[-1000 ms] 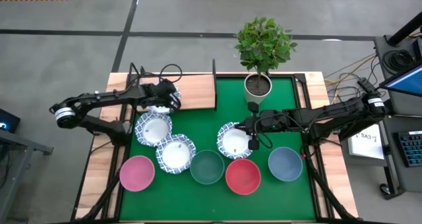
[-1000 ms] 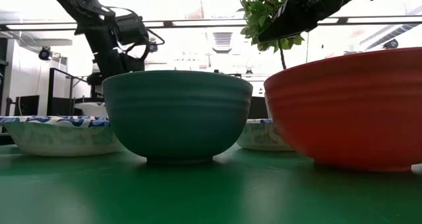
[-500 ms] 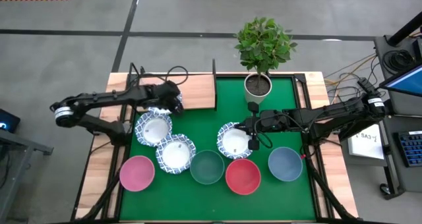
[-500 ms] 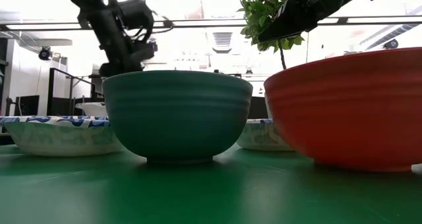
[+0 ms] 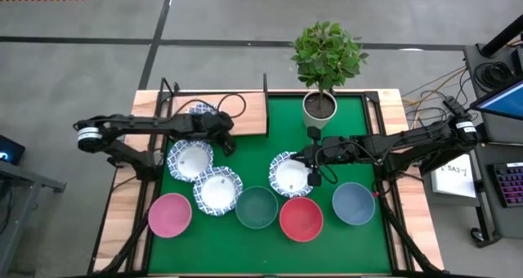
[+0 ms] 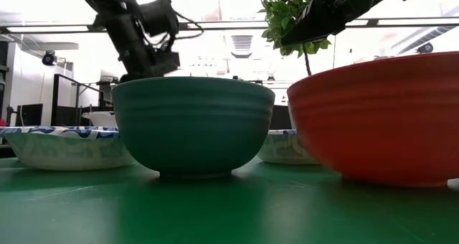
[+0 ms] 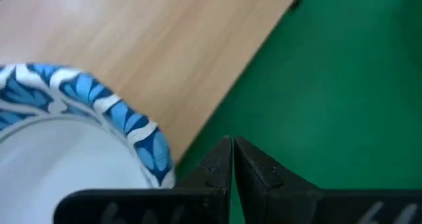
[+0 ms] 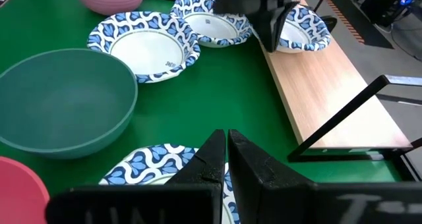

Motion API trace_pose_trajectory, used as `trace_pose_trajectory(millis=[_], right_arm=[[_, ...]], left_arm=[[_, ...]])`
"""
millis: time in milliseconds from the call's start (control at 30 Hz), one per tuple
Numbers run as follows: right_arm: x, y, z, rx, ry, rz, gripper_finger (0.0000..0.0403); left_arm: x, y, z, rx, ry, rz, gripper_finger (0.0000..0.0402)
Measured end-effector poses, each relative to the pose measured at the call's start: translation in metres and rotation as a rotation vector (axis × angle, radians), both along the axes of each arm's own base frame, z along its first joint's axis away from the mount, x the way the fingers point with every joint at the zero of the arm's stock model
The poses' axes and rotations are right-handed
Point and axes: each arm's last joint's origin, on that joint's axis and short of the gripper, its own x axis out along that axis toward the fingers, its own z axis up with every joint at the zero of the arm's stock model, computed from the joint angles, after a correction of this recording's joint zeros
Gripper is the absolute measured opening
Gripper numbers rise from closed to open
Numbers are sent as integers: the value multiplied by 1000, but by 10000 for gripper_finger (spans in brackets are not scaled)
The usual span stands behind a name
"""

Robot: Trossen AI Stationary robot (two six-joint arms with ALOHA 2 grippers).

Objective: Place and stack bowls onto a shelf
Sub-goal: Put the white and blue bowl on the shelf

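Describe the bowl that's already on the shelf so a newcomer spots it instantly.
Find the wooden shelf at the green mat's far left corner. The blue-patterned white bowl sits on that board beside the left gripper; its three lookalikes lie on the mat.

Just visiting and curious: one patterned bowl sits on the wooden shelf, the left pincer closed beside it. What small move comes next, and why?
Probably open the left pincer and swing it to the nearest patterned bowl on the mat. It is shut on nothing, one bowl already rests on the shelf, and seven remain off it. The right pincer waits shut above another patterned bowl.
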Motion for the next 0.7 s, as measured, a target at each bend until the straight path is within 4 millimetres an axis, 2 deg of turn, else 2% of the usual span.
trace_pose_trajectory(millis=[200, 700], right_arm=[[0, 0, 0, 6, 2, -3, 9], [0, 0, -1, 13, 3, -8, 9]], left_arm=[[3, 4, -14, 49, 108, 48, 0], [-8, 17, -10, 162, 220, 0, 0]])
